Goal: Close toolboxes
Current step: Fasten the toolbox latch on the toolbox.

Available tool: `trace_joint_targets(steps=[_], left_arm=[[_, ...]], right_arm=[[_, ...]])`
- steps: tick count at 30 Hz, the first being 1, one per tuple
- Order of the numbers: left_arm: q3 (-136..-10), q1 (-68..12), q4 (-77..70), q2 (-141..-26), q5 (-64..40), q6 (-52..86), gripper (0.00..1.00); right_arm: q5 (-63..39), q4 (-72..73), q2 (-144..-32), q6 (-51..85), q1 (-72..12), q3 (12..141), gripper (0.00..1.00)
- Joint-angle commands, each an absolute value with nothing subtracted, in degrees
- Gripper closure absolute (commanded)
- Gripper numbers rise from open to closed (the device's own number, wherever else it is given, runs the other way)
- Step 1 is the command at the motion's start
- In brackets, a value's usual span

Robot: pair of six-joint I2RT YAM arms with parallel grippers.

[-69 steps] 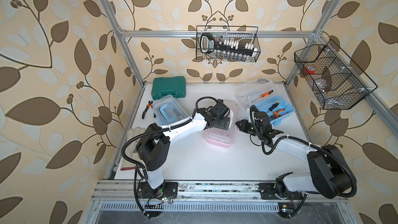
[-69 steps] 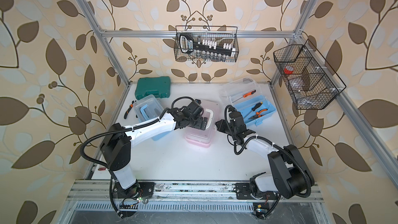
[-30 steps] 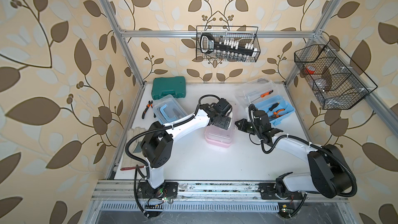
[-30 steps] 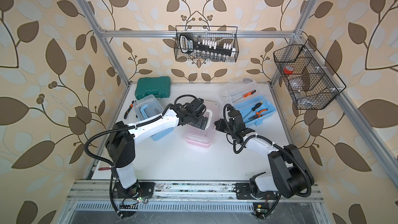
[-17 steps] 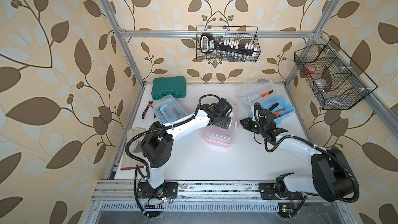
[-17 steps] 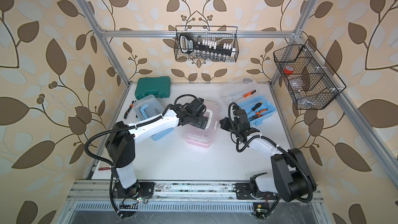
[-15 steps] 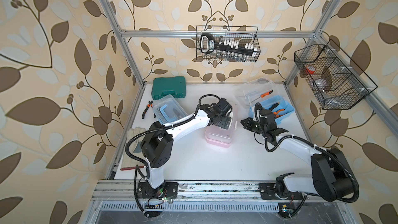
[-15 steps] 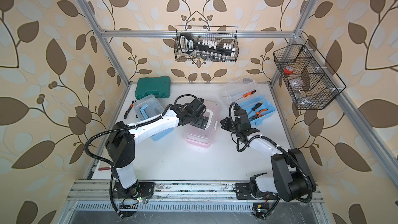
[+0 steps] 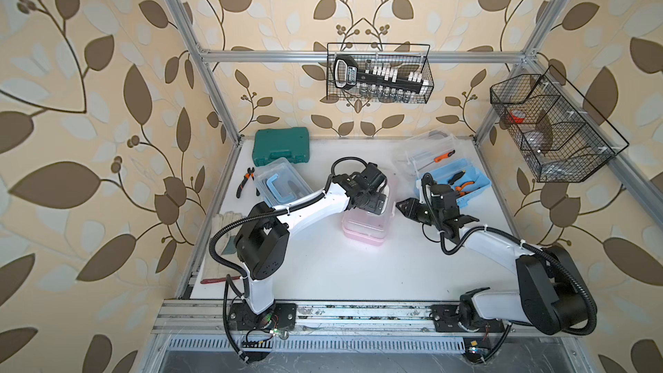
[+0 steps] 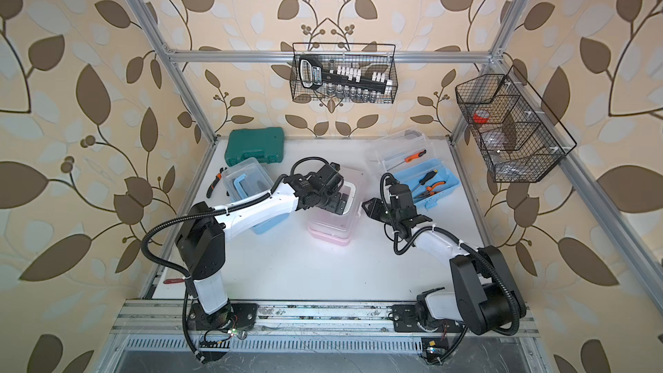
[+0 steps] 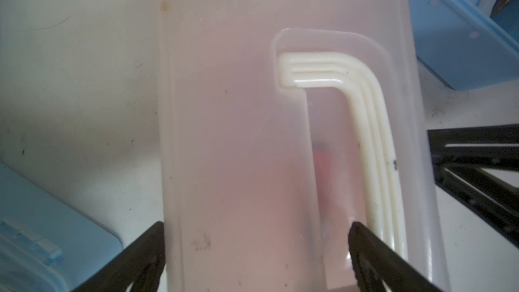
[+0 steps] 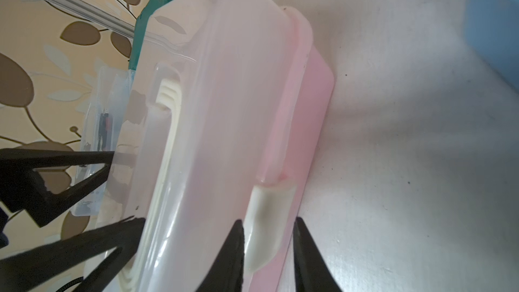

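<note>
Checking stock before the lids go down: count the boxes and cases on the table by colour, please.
Light blue toolboxes: 2
Pink toolbox: 1
Dark green case: 1
Total: 4

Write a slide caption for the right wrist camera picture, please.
Right gripper, jaws open, straddles the white latch of the pink toolbox; left gripper poised over its clear lid.
</note>
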State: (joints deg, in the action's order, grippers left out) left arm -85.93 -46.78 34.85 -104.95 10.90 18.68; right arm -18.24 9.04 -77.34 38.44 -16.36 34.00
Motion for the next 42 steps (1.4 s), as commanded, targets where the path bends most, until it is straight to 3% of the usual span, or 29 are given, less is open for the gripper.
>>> trace_joint_targets(steps=[1,7,17,28,42], left_arm=[[-84.5,-47.3,35.9,-107.0,8.0,19.6,0.01],[-84.3,-47.3,35.5,-107.3,7.4,19.7,0.01],[-83.5,-47.3,34.8,-107.4,7.1,19.8,0.01],[-83.1,-47.3,34.5,-107.2,7.1,19.6,0.01],[-83.4,-47.3,34.8,-107.8,6.2,20.1,0.01]], right_arm=[[-19.0,10.0,-78.2,38.7,-18.4,33.7,0.79],[-21.3,13.6,-81.1,41.0,-20.1,34.0,0.90],[-18.3,13.3,-80.8,41.4,-20.8,34.3,0.90],[-16.3,12.9,-77.9,40.3,-13.9,29.3,0.89],[-22.4,26.1,-88.0,45.8,-20.2,29.5,0.89]])
